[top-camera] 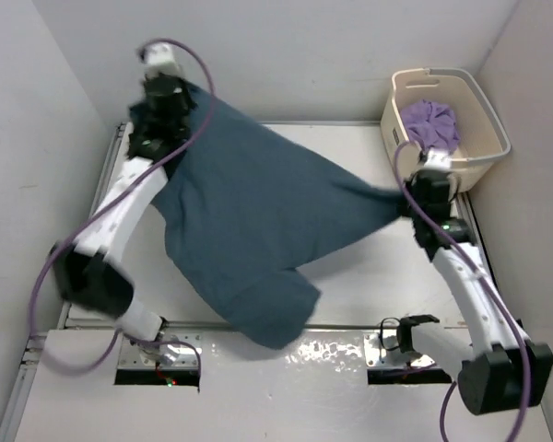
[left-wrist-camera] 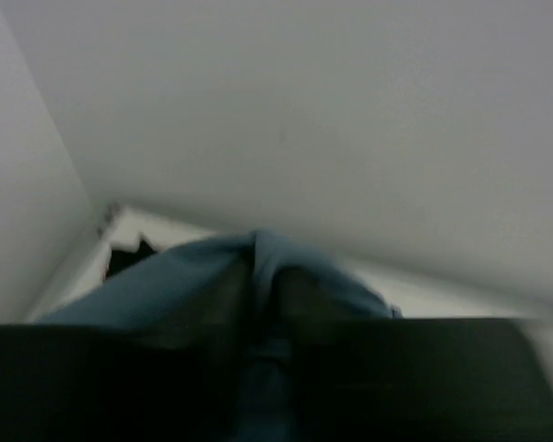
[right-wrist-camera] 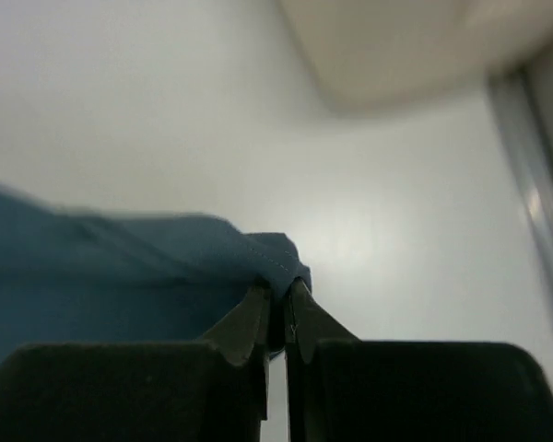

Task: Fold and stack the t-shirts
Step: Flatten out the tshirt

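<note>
Fingers of my R gripper [right-wrist-camera: 278, 293] sit closest to the wrist cam, pressed together on a stitched edge of the blue shirt [top-camera: 249, 212]. My L gripper [left-wrist-camera: 265, 276] is at the far left, also pinched shut on blue cloth, w/ a fold bunched between its fingers. So the blue shirt hangs in the air between my 2 grippers, over the table [top-camera: 350, 276], & a big floppy part droops toward the near edge. I think the step now is to spread it out & lay it flat, ready to fold. To do that well, I'd hold both pinches tight & pull my grippers apart a bit so the top edge goes straight. Then I'd go down slow so the droopy end lands first & the rest rolls out smooth, no wrinkles. L looks higher than R, so I'd level them first, or the cloth may slide into a heap. Count: 3 shirts I can see. 1 is the blue one in my grip, 1 is a purple shirt [top-camera: 431, 124] scrunched inside the basket [top-camera: 422, 87] at the far right corner. A black one shows in part on the table, behind the blue one. Also 1 basket, 2 arms, 2 grippers.
</note>
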